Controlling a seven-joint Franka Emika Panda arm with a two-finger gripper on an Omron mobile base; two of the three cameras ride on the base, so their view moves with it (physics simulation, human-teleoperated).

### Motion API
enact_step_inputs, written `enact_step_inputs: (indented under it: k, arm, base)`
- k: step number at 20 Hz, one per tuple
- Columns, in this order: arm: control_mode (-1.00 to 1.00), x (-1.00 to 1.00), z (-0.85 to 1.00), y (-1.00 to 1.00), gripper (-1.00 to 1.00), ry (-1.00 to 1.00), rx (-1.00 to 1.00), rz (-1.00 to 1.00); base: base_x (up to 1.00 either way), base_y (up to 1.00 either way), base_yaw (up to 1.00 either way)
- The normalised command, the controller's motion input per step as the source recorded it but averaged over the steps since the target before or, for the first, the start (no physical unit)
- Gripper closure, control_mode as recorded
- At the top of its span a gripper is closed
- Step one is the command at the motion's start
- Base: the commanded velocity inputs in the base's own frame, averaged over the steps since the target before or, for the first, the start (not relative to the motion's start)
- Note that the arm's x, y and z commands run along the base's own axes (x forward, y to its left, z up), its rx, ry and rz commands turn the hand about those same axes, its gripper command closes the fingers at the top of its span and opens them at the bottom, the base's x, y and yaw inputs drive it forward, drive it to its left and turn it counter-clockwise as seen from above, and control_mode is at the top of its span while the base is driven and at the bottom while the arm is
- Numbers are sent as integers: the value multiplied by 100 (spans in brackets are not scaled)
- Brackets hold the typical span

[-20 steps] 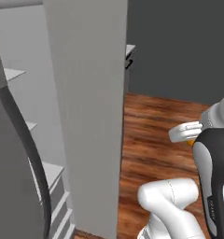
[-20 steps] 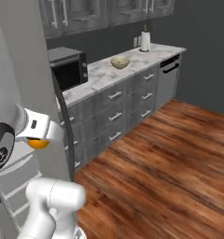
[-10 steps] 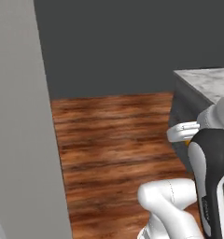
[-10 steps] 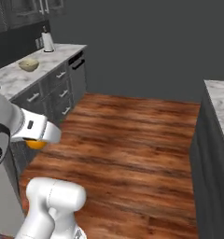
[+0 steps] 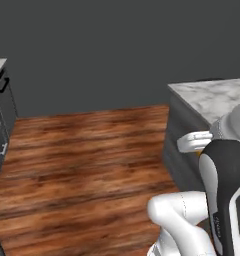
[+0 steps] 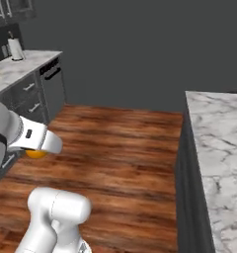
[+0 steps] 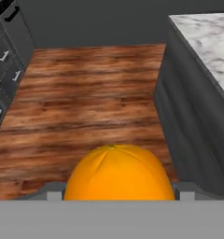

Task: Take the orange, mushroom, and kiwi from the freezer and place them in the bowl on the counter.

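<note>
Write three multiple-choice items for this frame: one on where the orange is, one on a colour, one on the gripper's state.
1. Where is the orange?
A. In the bowl on the counter
B. Between the fingers of the gripper, above the wooden floor
C. Lying on the floor

2. What colour is the top of the counter at the right of the right base view?
A. White marble with grey veins
B. Plain black
C. Light wood

3. What is the gripper's state?
A. Open, with nothing in it
B. Shut on the orange
C. Shut on a mushroom

Key: 1 B, the hand view shows the orange sitting between the two fingers with floor planks beyond it, and the right base view shows it tucked under the hand. 2 A, the slab is pale with grey veining over dark cabinets. 3 B, the fingers flank the orange on both sides and carry it off the ground.
</note>
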Motion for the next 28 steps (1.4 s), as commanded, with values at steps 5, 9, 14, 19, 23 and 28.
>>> enact_step_inputs:
  k: [5, 9, 14, 19, 23, 28]
  arm:
    - [100, 0, 0, 0, 100, 0, 0, 0]
    - [100, 0, 0, 0, 100, 0, 0, 0]
    - [100, 0, 0, 0, 100, 0, 0, 0]
    - [100, 0, 0, 0, 100, 0, 0, 0]
    - [100, 0, 0, 0, 100, 0, 0, 0]
    - [100, 0, 0, 0, 100, 0, 0, 0]
  base:
    - [100, -31, 43]
    - [100, -7, 65]
    - [100, -8, 73]
    - [100, -12, 71]
    - [100, -35, 64]
    - [100, -42, 61]
